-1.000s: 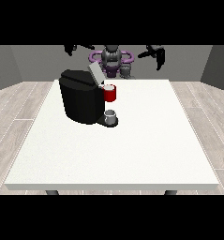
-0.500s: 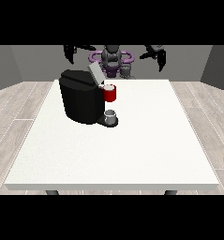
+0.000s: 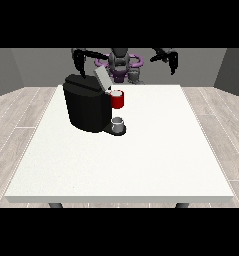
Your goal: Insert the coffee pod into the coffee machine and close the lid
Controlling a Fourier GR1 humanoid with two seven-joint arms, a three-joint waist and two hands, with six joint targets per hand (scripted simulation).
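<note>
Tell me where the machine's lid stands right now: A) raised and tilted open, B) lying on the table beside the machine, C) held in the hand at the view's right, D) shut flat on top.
A: the grey lid stands tilted up above the black machine, and the hand at the view's right is up at the far edge, away from it.

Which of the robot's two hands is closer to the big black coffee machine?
The hand at the view's left. It hangs just above and behind the black coffee machine, near its raised grey lid. The hand at the view's right is far off to the side.
</note>
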